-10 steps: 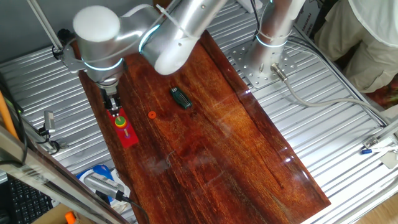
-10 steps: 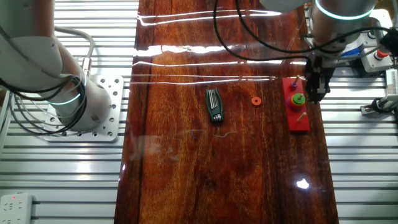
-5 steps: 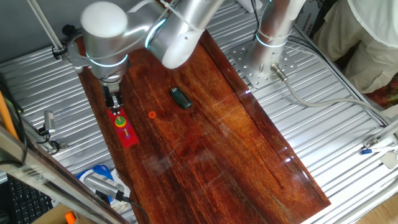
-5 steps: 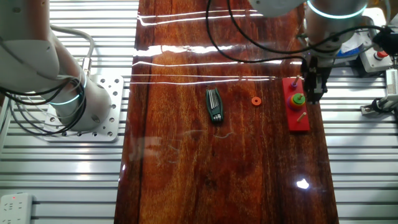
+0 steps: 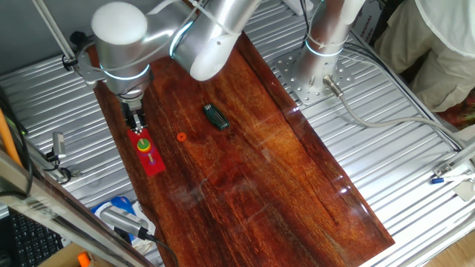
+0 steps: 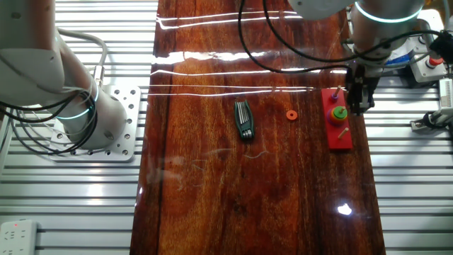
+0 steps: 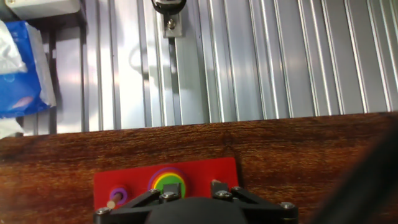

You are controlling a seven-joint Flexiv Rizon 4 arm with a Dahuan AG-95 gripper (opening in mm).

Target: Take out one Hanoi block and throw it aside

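Since a second ago the arm's upper body is shifting slightly, while the gripper (image 6: 357,95) is staying put over the red base (image 6: 339,127). The Hanoi block (image 7: 167,184), a green ring, is sitting on its peg on that base atop larger coloured rings, directly below the gripper; its fingers look parted but narrow, holding nothing. An orange ring (image 6: 291,115) is lying apart on the worktop (image 6: 248,191), near a dark multi-tool (image 6: 244,120). The gripper risks pinching the ring beneath too, or dragging the base. No writing is legible.
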